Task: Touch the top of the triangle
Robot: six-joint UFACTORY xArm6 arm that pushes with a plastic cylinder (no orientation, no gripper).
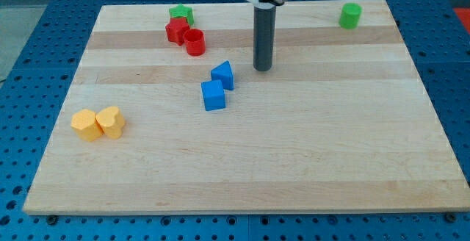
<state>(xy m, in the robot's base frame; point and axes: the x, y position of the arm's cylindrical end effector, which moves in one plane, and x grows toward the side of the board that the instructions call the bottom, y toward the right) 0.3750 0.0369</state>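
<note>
My tip [263, 68] rests on the wooden board [294, 153], a little to the right of and slightly above a blue triangle-like block [222, 74]. There is a gap between tip and block. A blue cube [214, 95] touches the blue triangle's lower left side.
A red star block [176, 30], a red cylinder [194, 42] and a green star block [181, 12] cluster at the view's top left. A green cylinder [351, 15] stands at the top right. A yellow hexagon [85, 124] and a yellow heart-like block [111, 121] sit at the left.
</note>
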